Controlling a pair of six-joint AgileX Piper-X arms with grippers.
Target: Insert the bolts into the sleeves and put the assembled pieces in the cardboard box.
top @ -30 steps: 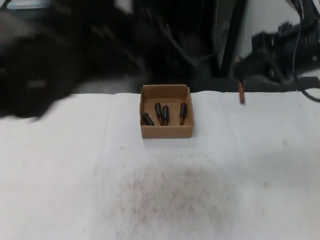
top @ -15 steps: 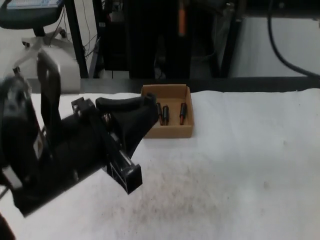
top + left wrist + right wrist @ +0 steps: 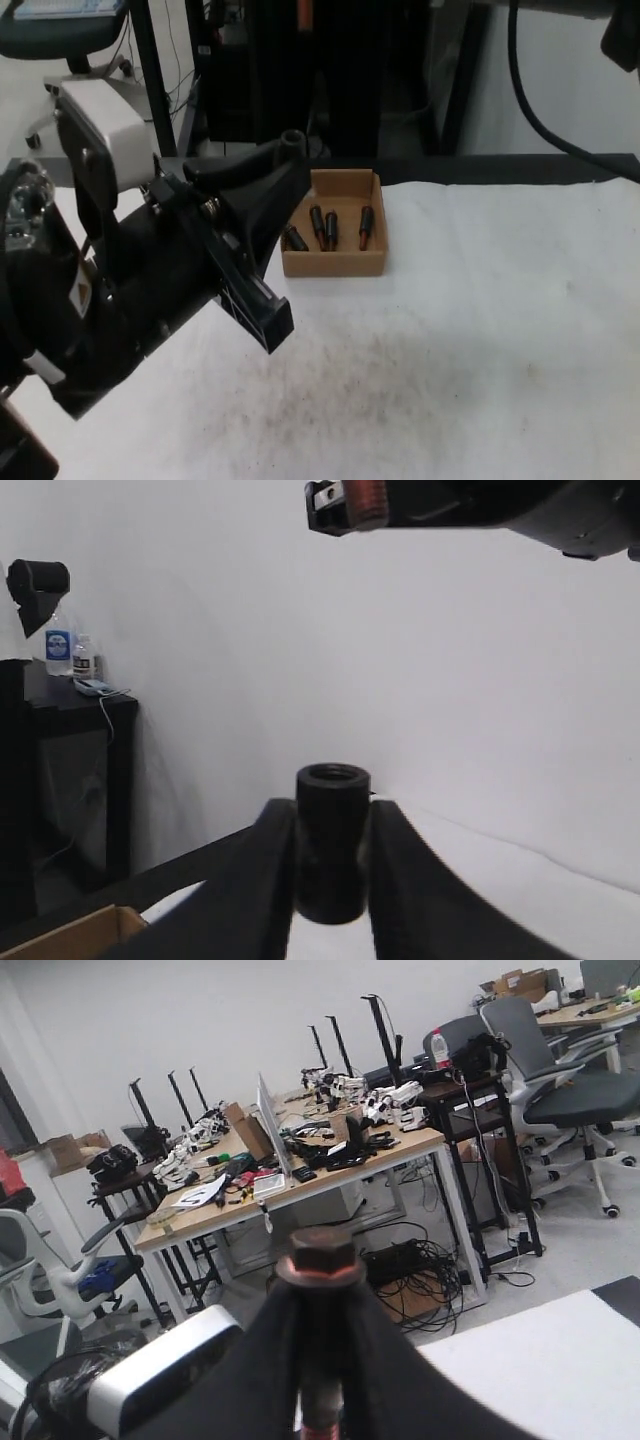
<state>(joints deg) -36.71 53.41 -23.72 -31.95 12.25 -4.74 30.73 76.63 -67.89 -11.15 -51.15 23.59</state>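
White cloth over the worktop (image 3: 480, 350), brownish stain patch nr front centre. Items as I log them from the remote desk:

1) cardboard box (image 3: 334, 264): plain brown, open top, on the cloth nr the far edge, approx mid-worktop.

2) assembled pieces, qty 4, lying in the box: piece A (image 3: 295, 238) by the left wall, tilted; piece B (image 3: 317, 220) and piece C (image 3: 331, 229) side by side mid-box; piece D (image 3: 366, 226) toward the right wall. Each is a dark sleeve w/ a coppery bolt end showing.

3) sleeve (image 3: 332, 840): black, short cylinder, open bore at upper end, upright. Pinched between the two fingers of the left hand (image 3: 333, 818). High view has it held off the cloth, just beyond the box's far-left corner.

4) bolt (image 3: 320, 1258): hex head, dark w/ coppery-red rim, threaded shank below. Clamped between the fingers of the right hand (image 3: 320, 1310), head toward the cam, w/ office desks and chairs behind.

5) left arm (image 3: 150, 290): black body, pale housing. Yellow triangle sticker (image 3: 82, 293), print too small to read.

6) bottle (image 3: 58, 640): blue label, on a dark side table; label text not legible.
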